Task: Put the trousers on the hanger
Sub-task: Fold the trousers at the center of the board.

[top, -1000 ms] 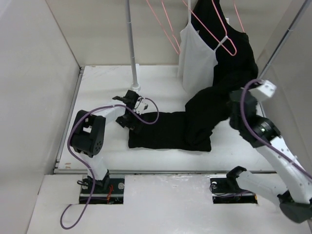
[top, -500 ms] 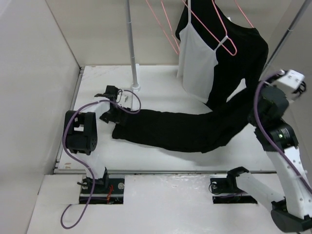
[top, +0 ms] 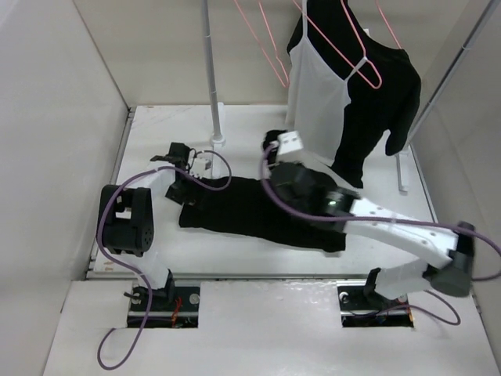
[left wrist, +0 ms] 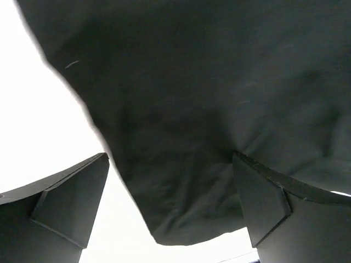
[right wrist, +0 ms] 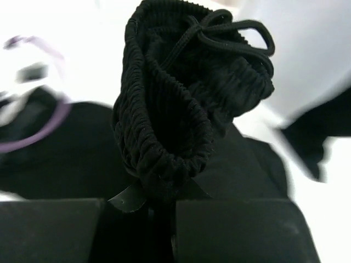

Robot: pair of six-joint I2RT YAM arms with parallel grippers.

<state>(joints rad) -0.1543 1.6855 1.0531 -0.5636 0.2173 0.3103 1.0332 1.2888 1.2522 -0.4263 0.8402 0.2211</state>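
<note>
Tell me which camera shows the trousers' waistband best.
The right wrist view: the gathered waistband and its drawstring fill the frame, pinched in the right gripper. The top external view shows the trousers lying on the table, the waistband held up and only partly showing past the right gripper's tip. The left wrist view shows only plain black cloth.

The trousers (top: 235,213) were soft, matt black cloth, limp and faintly creased. Their waistband (right wrist: 181,104) was ribbed, gathered elastic with a round woven cord (right wrist: 230,33). The left pincer (left wrist: 170,164) had 2 fingers (left wrist: 66,203) of matt black plastic with flat, hard-edged faces. The hanger (top: 354,56) was thin, smooth pink wire. The camisole (top: 313,98) was smooth white cloth. The desk (top: 258,125) was white, smooth and matt. The pole (top: 210,70) looked like pale metal with a slight sheen. The right arm (top: 391,227) had a smooth white plastic shell.
</note>
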